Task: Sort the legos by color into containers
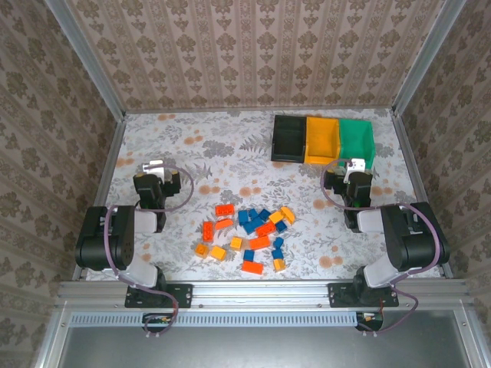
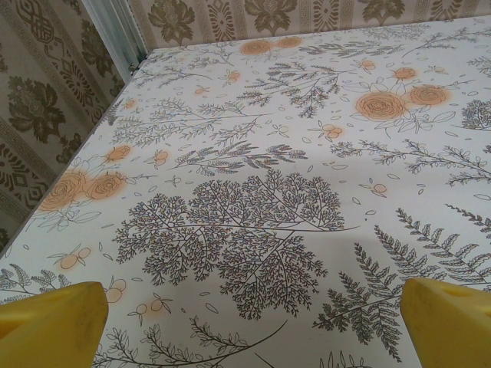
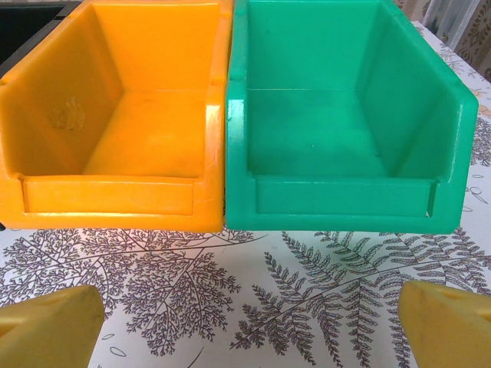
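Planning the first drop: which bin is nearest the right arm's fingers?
The green bin, at the row's right end, directly ahead of the right fingers; the orange-yellow bin and black bin lie farther left.

**Soft, even light; near corners out of focus**

Light falls evenly from above, bright and diffuse. The tabletop [image 1: 230,153] looks a little washed out, and the legos [image 1: 253,230] throw only faint, short shadows. A pale sheen runs down the left front edge of the green bin [image 3: 345,115] and the neighbouring corner of the orange-yellow bin [image 3: 138,123]. Up close, the jaws of the left gripper [image 2: 253,326] and right gripper [image 3: 249,326] are blurred yellow smears in the near corners, while the print between them stays crisp. From overhead, the frame posts [image 1: 86,61] splay outward toward the edges.
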